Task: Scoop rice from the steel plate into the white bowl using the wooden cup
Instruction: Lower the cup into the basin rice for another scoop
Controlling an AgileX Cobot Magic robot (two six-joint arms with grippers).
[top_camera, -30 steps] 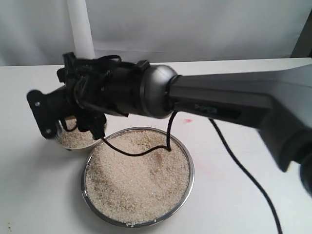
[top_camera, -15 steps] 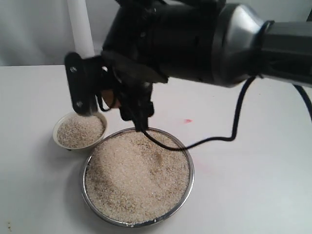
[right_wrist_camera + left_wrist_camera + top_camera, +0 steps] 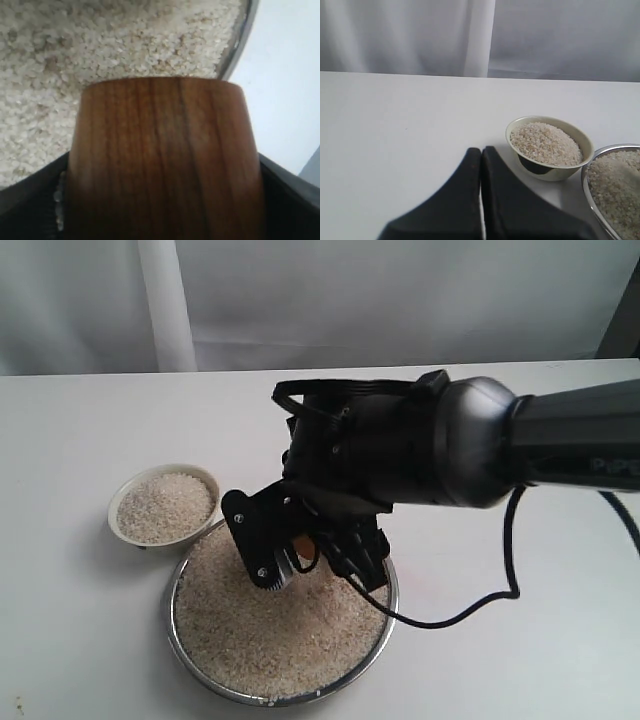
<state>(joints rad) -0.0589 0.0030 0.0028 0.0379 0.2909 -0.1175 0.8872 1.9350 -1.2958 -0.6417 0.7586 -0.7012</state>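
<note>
We hold the wooden cup (image 3: 162,160) in our right gripper (image 3: 303,552), low over the rice (image 3: 280,640) in the steel plate (image 3: 172,615). It looks hard, smooth and light, so we squeeze its middle. Our left gripper (image 3: 481,155) is closed, empty, near the white bowl (image 3: 509,134).

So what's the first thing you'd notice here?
The big black right arm leans low over the steel plate, its jaws clamped on the wooden cup down by the rice. Beside the plate, to its upper left in the exterior view, the white bowl sits heaped with rice.
</note>
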